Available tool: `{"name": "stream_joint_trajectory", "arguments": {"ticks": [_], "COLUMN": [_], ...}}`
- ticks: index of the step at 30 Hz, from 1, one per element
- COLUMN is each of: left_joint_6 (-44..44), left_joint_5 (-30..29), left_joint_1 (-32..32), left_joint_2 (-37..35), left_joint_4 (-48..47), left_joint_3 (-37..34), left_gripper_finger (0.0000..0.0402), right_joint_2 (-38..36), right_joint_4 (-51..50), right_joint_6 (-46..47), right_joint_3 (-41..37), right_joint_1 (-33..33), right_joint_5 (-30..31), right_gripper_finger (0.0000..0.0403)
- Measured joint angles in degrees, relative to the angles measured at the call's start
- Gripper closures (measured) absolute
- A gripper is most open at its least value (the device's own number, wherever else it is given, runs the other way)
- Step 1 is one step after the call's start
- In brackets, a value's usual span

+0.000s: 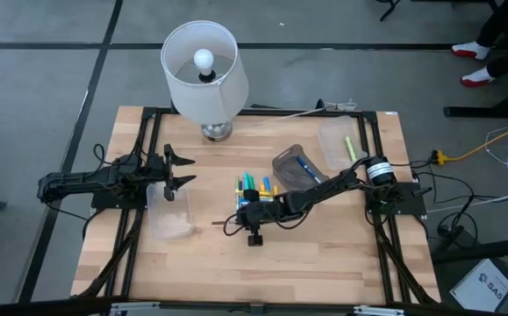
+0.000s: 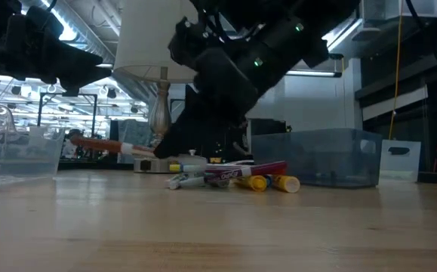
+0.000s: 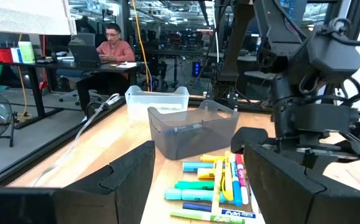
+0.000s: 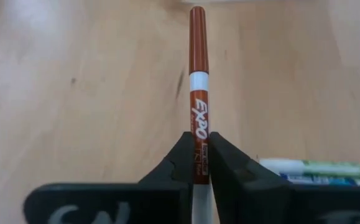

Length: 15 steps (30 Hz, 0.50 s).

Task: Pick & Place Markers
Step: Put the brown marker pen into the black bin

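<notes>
While clamped in right tool [image 4: 199,163], red marker [image 4: 198,81] reads "EXPO".

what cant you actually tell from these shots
- Exactly how far the red marker is lifted off the table: the right gripper is shut on it, and the low view shows it in the air, but not its exact height.
- Marker pile count: the low view overlaps them, the arm covers some from above.
- Grey bin contents: its tinted walls blur them in the left wrist view.
- Left gripper: open, nothing between its fingers.
</notes>
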Motion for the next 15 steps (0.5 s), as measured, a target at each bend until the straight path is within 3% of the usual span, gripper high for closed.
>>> {"name": "stream_joint_trajectory", "arguments": {"ticks": [5, 15], "left_joint_6": [0.0, 0.04], "left_joint_5": [0.0, -0.02], "left_joint_1": [0.01, 0.02], "left_joint_2": [0.0, 0.07], "left_joint_4": [0.01, 0.01], "left_joint_3": [0.0, 0.02], "left_gripper_finger": [0.016, 0.016], "right_joint_2": [-1.92, -11.41], "right_joint_4": [-2.37, -11.42], "right_joint_6": [-1.3, -2.74], "right_joint_3": [1.1, 0.0], "right_joint_1": [0.02, 0.02], "right_joint_5": [-0.86, 4.47], "right_gripper_finger": [0.0373, 0.0375]}}
